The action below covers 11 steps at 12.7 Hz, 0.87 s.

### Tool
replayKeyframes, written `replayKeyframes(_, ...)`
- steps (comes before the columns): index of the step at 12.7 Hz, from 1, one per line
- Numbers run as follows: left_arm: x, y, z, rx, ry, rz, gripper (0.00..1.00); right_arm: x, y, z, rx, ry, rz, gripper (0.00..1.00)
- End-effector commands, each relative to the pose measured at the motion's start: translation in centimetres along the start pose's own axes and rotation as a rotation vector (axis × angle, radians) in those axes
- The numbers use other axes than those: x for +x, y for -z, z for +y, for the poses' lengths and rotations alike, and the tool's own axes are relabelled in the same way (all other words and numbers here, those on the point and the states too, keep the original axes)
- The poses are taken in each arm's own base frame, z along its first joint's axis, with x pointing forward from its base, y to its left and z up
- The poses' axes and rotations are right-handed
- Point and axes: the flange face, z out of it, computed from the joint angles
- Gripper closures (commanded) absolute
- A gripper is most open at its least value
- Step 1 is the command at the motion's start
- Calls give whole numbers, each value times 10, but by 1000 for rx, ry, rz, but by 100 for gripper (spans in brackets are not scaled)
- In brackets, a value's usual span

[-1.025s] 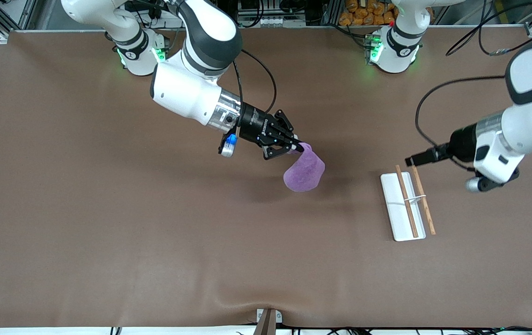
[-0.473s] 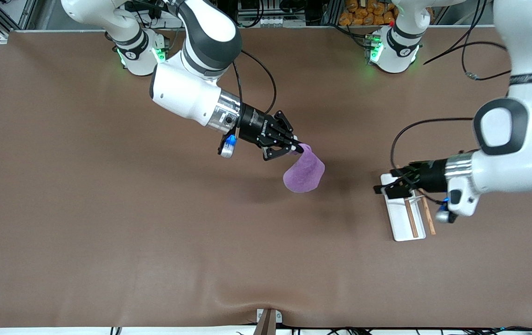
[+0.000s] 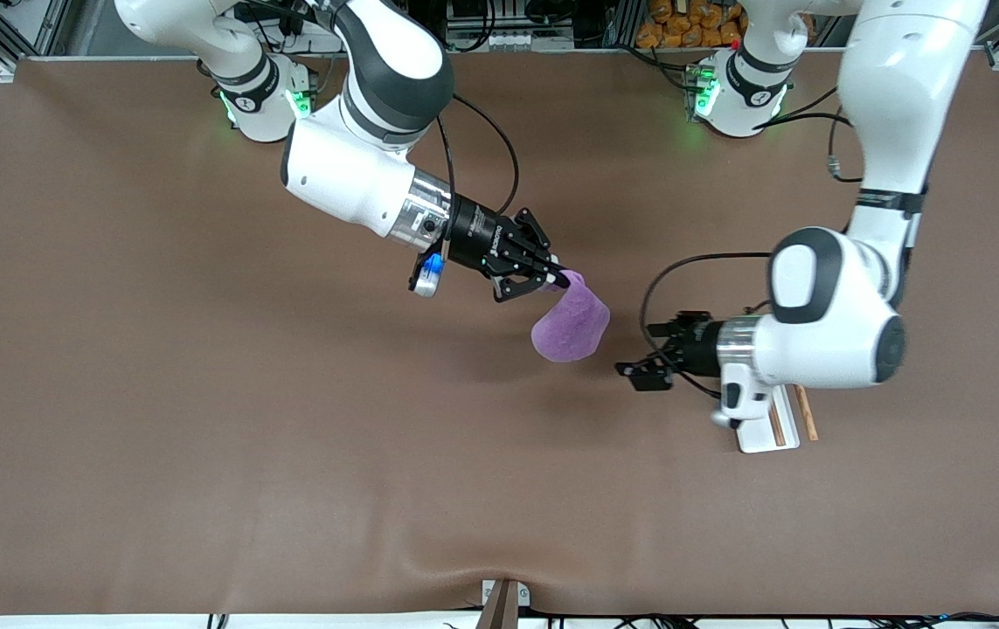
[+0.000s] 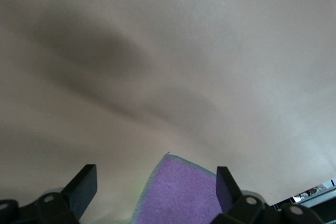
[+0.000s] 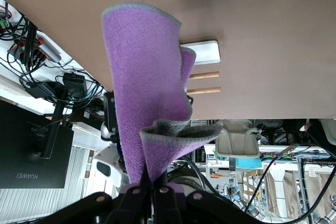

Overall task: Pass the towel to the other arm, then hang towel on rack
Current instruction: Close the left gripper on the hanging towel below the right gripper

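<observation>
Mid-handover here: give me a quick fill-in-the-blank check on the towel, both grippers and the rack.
1. The towel hangs from the ____ gripper.
2. The left gripper has its fingers ____.
3. The towel's colour is ____.
4. The left arm partly covers the ____.

Missing words: right; open; purple; rack
</observation>
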Motion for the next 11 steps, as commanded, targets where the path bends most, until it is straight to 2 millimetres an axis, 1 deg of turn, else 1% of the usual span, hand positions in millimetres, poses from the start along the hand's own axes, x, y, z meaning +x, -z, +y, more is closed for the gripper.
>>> replayKeyframes(1,9,-5,3,1,54,-4,0,-3,-1,-2,4,-8,-11,100)
replayKeyframes(2,3,-14,6,10,68,-14,0,-3,-1,-2,4,-9,-11,100)
replayKeyframes(3,1,-20,6,17,77,-17,0,-3,-1,-2,5,-10,-11,100)
replayKeyframes(5,9,-23,5,13,94,-28,0,-2,0,-3,5,-12,-11,100)
replayKeyframes(8,2,-19,14,-12,122,-35,0,-2,0,-4,7,-11,-11,100)
replayKeyframes(9,-1,-22,17,-18,119,-29,0,-2,0,-3,5,-12,-11,100)
replayKeyframes(11,1,-32,20,-28,147,-22,0,-2,0,-4,5,-11,-10,100)
